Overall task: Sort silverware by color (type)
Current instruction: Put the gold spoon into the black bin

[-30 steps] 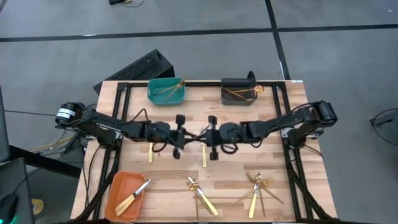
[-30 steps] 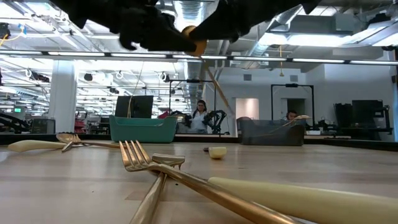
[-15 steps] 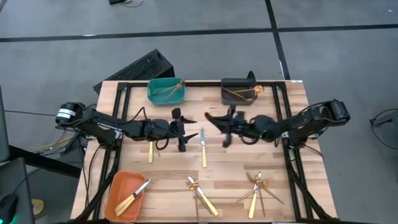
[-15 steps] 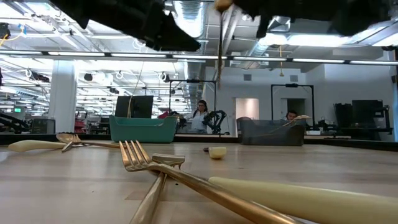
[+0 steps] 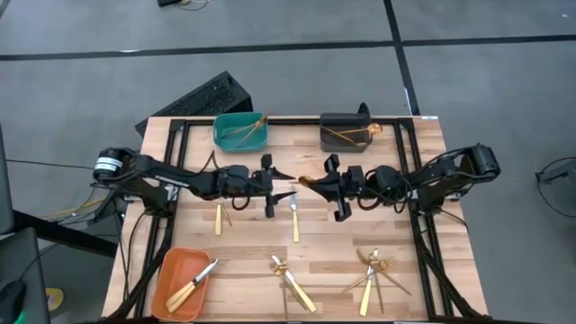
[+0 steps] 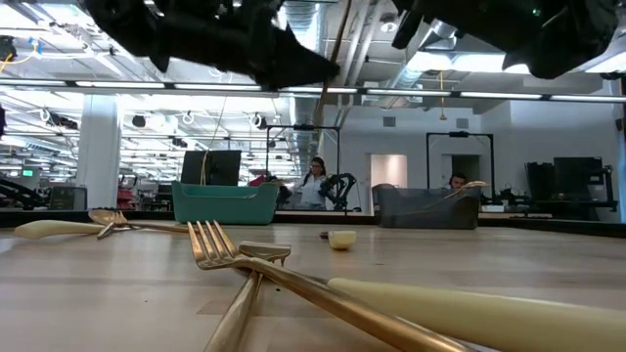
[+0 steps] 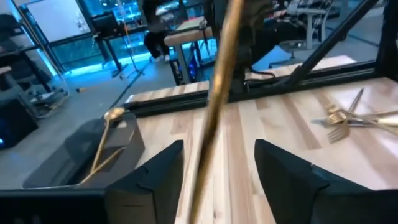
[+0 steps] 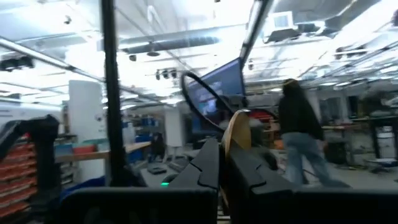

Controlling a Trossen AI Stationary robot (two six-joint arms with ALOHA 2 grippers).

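my left gripper (image 5: pixel 268 186) hangs spread apart over mid-table, clasping nothing. at its 3 o'clock my right gripper (image 5: pixel 332 187) is pinched tight on a gold utensil (image 5: pixel 306 181), tip toward 9. beneath, several utensils (image 5: pixel 294 218) lie on the table (image 5: pixel 396 236); at 12 sit teal bin (image 5: pixel 239 131) and dark grey bin (image 5: pixel 346 131).

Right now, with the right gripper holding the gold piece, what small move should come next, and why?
Probably the left gripper should close. Its fingers stand open on either side of the gold piece, while the right gripper is shut on it, so the handover looks unfinished.
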